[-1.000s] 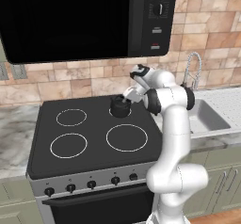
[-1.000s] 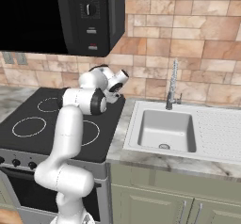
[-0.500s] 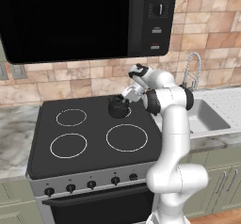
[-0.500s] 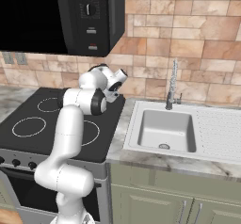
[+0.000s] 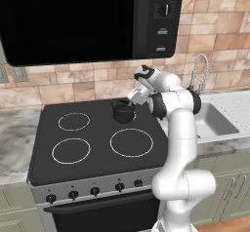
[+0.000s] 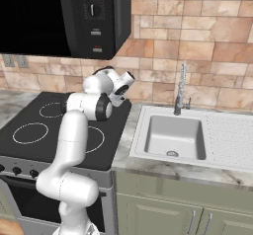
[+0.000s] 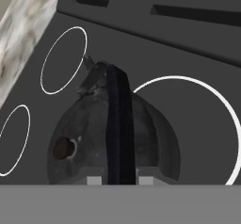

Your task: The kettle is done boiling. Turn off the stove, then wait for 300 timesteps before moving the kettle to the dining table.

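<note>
The small black kettle (image 5: 122, 111) stands on the stove's (image 5: 97, 128) back right burner, with its spout toward the back left ring. Its arched handle (image 7: 120, 124) runs up the middle of the hand view. My gripper (image 5: 132, 99) reaches down over the kettle from the right. One fingertip (image 7: 94, 180) presses against each side of the handle, so the gripper (image 7: 120, 180) is shut on it. The kettle's base rests on the glass. A row of black knobs (image 5: 94, 191) lines the stove's steel front. The dining table is out of view.
A black microwave (image 5: 88, 19) hangs low over the stove. To the right are a steel sink (image 6: 175, 137) with a tall faucet (image 6: 180, 88) and a marble counter (image 6: 217, 170). More marble counter (image 5: 13, 143) lies left of the stove. A brick wall closes the back.
The jaws have closed from wide open onto the kettle's handle. The arm and the kettle have barely moved.
</note>
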